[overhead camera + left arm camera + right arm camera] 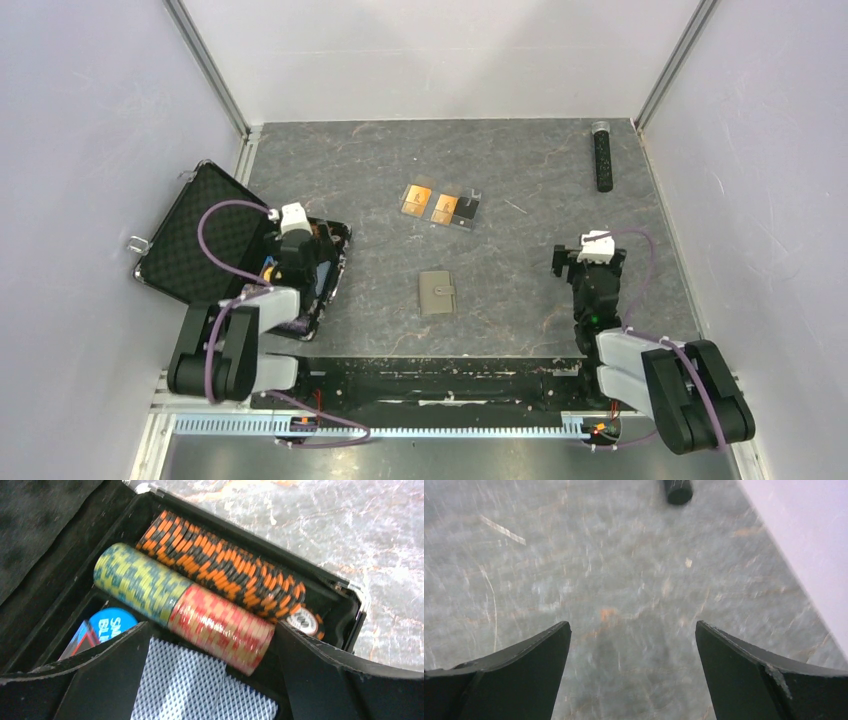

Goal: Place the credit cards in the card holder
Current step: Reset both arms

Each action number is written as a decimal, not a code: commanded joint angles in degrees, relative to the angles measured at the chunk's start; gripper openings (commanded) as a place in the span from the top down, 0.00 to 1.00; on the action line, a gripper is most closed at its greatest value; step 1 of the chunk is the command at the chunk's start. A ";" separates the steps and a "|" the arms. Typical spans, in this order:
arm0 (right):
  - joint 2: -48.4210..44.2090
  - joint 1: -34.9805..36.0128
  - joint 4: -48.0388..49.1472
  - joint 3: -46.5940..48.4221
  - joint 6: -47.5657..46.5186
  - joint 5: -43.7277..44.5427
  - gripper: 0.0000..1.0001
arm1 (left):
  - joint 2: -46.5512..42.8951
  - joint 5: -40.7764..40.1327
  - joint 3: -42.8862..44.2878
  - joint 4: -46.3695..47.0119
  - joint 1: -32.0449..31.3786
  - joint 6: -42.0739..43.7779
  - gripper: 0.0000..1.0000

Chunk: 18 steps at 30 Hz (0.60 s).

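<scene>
Two orange-gold credit cards (417, 198) (445, 208) lie side by side on the grey table at mid-back. The taupe card holder (437, 293) lies folded shut near the table's middle, in front of the cards. My left gripper (293, 232) is open and empty, hovering over the open black chip case (195, 235) at the left; its wrist view shows rows of poker chips (220, 575) and a patterned card deck (190, 685) between the jaws. My right gripper (588, 262) is open and empty over bare table at the right, well clear of the holder.
A small black card in clear plastic lies right beside the cards. A black cylinder (602, 156) lies at the back right, its end showing in the right wrist view (678, 490). White walls enclose the table on three sides.
</scene>
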 commanded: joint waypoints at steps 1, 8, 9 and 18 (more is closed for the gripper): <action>0.71 -1.45 22.17 -9.68 -5.87 0.17 0.02 | 6.25 6.94 3.57 17.28 2.62 6.35 0.00; 18.15 -3.85 49.13 -13.23 -5.08 1.83 0.02 | 10.51 13.88 -1.23 28.11 3.02 8.62 0.00; 17.94 -3.79 45.97 -12.08 -5.80 -0.48 0.02 | 11.49 13.70 -1.90 31.18 3.04 8.69 0.00; 15.90 -3.79 33.21 -6.85 -5.04 0.28 0.02 | 11.15 14.33 -1.78 30.39 2.91 8.97 0.00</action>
